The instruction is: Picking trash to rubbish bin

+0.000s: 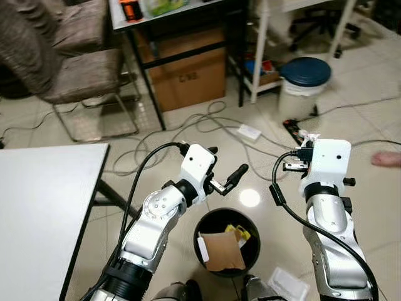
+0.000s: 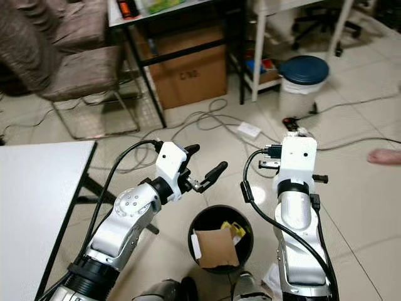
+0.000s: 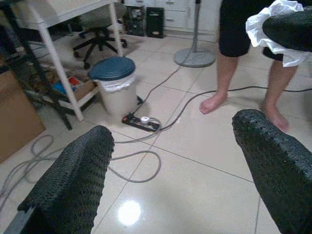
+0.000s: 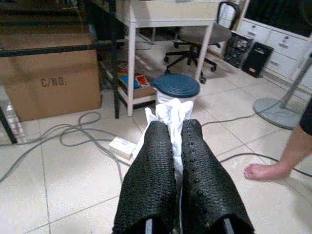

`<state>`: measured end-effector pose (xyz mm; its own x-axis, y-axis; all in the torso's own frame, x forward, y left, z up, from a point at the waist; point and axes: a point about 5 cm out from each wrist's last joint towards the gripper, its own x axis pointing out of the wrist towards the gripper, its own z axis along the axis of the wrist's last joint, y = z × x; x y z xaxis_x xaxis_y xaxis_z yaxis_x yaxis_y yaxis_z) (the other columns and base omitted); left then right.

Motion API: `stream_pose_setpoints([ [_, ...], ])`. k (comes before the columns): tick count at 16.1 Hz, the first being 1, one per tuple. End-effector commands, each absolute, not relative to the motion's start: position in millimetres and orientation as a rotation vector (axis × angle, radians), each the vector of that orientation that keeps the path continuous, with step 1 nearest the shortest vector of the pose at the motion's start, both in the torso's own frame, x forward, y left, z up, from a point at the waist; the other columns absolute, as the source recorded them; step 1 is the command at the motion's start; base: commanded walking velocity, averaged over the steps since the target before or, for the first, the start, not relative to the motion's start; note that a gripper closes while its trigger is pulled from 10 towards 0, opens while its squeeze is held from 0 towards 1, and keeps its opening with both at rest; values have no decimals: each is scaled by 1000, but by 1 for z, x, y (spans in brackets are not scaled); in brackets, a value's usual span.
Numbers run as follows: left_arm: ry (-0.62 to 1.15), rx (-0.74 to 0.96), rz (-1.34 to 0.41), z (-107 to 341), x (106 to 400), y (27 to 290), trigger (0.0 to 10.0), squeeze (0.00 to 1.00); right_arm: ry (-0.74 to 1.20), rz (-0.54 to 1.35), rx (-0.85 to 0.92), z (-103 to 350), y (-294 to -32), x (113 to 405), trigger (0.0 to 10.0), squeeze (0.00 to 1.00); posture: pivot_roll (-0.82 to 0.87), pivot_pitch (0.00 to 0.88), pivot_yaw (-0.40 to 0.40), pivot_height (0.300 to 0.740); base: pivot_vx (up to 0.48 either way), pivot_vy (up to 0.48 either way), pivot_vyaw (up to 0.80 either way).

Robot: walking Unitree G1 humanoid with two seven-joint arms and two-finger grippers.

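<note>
Tissue [image 4: 170,117] sits clenched in the right jaws [image 4: 176,146], raised at 2 o'clock from the bin [image 1: 227,241]. Left jaws [image 1: 220,169] hang released. Next: swing over the bin, then release.

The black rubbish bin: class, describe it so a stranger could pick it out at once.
Start at the white table on the robot's left, then look to the tiled floor between its two silver arms. There stands the round black rubbish bin, open-topped, holding brown card and a yellow scrap. The other bin, farther off, is pale with a dark blue lid.
</note>
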<state>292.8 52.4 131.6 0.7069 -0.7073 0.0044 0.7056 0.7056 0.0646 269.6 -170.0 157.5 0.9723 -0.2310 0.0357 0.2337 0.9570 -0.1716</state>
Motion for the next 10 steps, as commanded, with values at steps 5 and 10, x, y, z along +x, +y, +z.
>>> stream_pose_setpoints([
  [5, -27, 72, -799, 132, 292, 55, 10000, 0, 6, -230, -164, 153, -167, 269, 10000, 0, -148, 156, 148, 740, 0, 0, -714],
  [10, -28, 78, -804, 133, 292, 56, 10000, 0, -2, -224, -165, 153, -165, 269, 10000, 0, -147, 154, 150, 740, 0, 0, -584],
])
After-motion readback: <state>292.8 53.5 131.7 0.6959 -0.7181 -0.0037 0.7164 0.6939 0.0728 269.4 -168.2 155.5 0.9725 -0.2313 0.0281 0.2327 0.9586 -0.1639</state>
